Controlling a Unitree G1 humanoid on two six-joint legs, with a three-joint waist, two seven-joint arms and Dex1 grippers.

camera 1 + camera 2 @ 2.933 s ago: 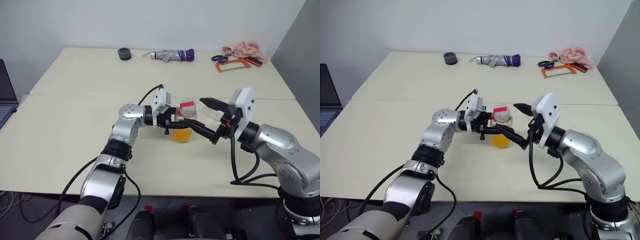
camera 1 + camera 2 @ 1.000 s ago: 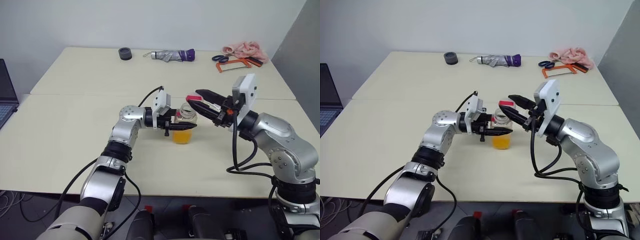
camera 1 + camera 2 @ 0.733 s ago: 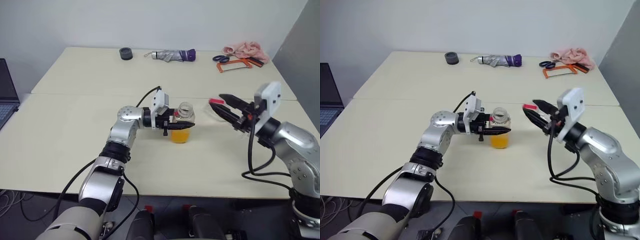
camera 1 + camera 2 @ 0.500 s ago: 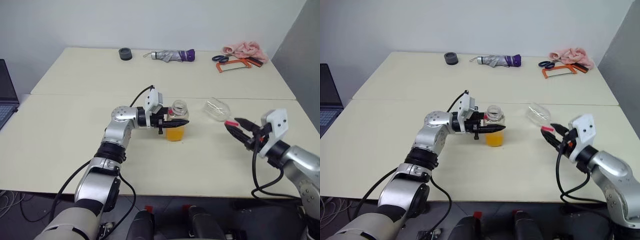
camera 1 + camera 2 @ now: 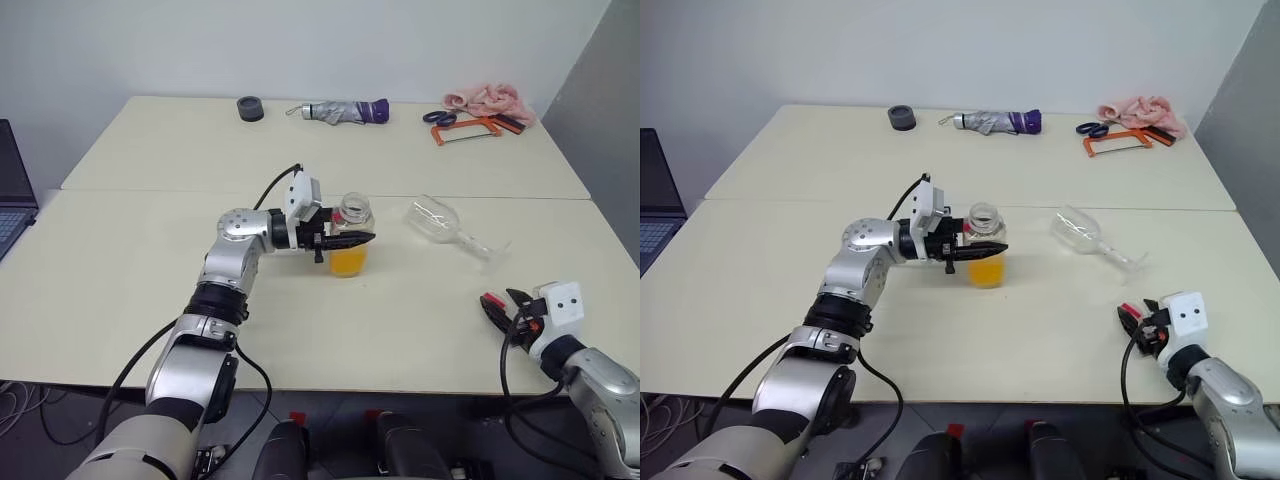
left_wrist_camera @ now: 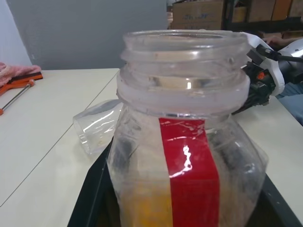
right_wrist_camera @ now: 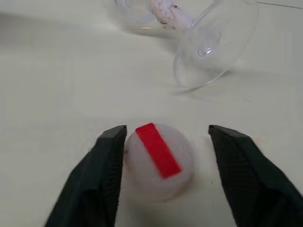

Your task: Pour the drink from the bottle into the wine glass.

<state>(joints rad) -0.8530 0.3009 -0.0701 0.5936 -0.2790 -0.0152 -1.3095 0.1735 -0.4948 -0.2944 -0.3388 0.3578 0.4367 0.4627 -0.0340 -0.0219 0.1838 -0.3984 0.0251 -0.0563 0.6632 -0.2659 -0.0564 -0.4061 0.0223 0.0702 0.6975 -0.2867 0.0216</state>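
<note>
The desk [image 5: 120,290] carries everything, with the bottle [image 5: 350,235] near its middle as the reference point. The bottle stands upright, uncapped, its lower part holding the orange drink [image 5: 348,262]; a red stripe label runs down one side. The left claw [image 5: 345,241] reaches in level from the bottle's left and is clamped shut on the bottle just below the neck. To the right of the bottle, apart from it, the wine glass [image 5: 437,219] lies on its side, bowl toward the bottle, stem and foot pointing away to the right. Farther right of the bottle and nearer the desk's front edge, the right claw [image 7: 163,163] sits low with its fingers spread apart. Between them lies the cap [image 7: 160,161], whitish with a red strip; one finger stands right beside it, the other clear of it.
</note>
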